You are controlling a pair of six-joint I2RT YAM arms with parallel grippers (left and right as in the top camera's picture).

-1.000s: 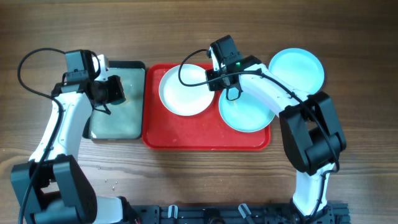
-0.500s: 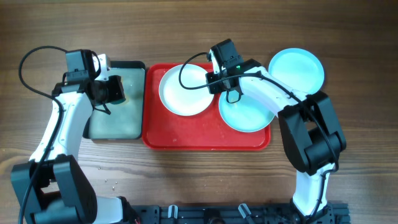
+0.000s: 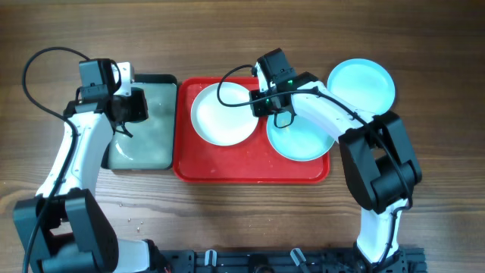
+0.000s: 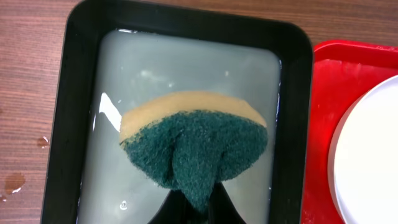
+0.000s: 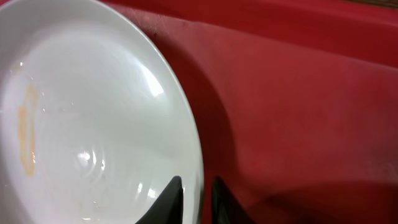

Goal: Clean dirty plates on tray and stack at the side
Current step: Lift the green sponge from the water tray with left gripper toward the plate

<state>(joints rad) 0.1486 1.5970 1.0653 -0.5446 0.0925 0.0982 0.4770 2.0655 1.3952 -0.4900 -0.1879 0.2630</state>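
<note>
Where the red tray (image 3: 250,168) sits mid-table, it carries two of the three glossy round plates: one white plate (image 3: 216,121) with a yellowish smear and one aqua plate (image 3: 303,144). The second aqua plate (image 3: 364,82) lies on the table beside the tray's far right corner. Right gripper (image 5: 196,188): jaws narrow, astride the white plate's rim; actual grip cannot be told. Left gripper (image 4: 196,208): clenched on one green-and-tan sponge (image 4: 199,140) above the black tray (image 4: 62,124).
</note>
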